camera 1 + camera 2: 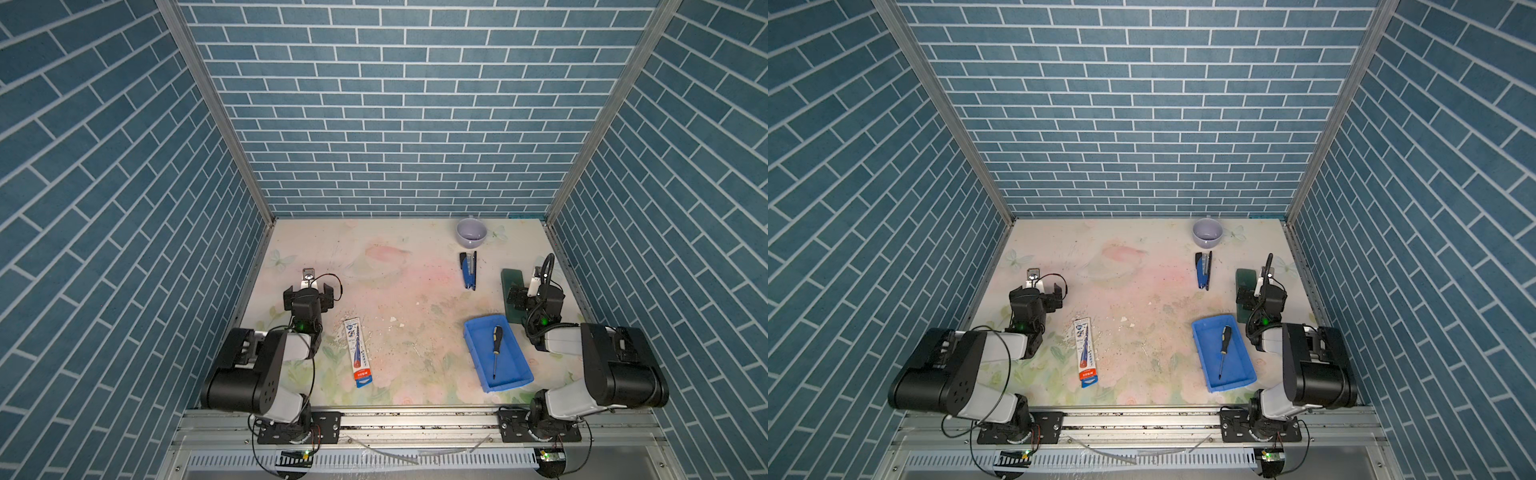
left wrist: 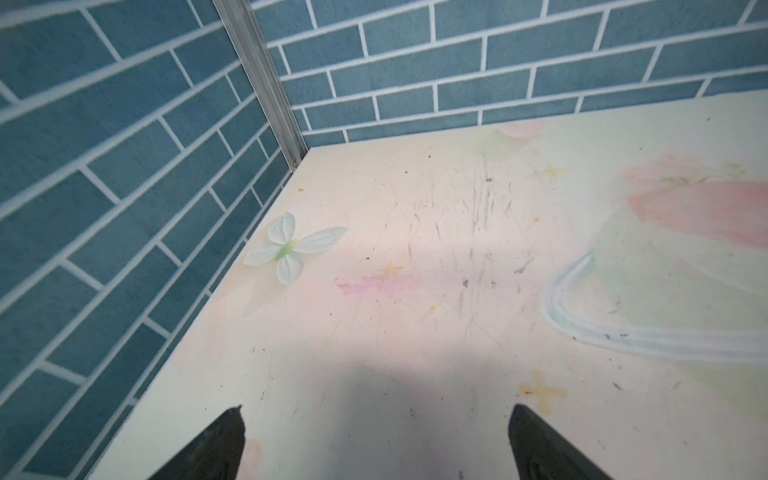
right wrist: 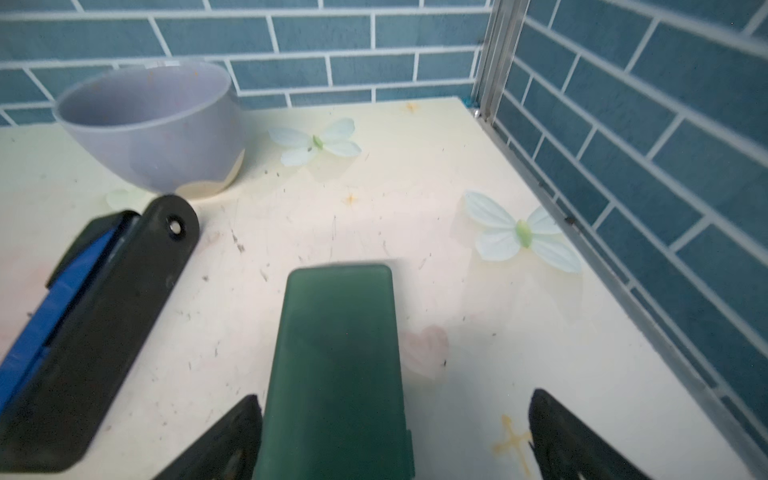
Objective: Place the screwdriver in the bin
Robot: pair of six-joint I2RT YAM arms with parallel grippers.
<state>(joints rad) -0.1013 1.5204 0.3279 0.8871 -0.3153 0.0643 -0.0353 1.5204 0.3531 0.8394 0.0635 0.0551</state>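
The screwdriver (image 1: 496, 348) (image 1: 1224, 348), black handle with yellow accents and a thin silver shaft, lies loose inside the blue bin (image 1: 512, 368) (image 1: 1238, 368) at the front right in both top views. My right gripper (image 1: 528, 293) (image 1: 1260, 294) (image 3: 395, 395) is behind the bin, open and holding nothing. It stands over the near end of a dark green block (image 1: 510, 277) (image 3: 336, 353), which shows between the fingers close to one of them. My left gripper (image 1: 309, 287) (image 1: 1038, 291) (image 2: 376, 409) is open over bare table at the left.
A blue-and-black stapler (image 1: 468, 270) (image 3: 83, 324) lies left of the green block, with a grey cup (image 1: 471, 232) (image 3: 153, 124) behind it near the back wall. A long white-blue packet with a red end (image 1: 357, 351) (image 1: 1086, 353) lies front left. Brick-pattern walls enclose three sides of the table.
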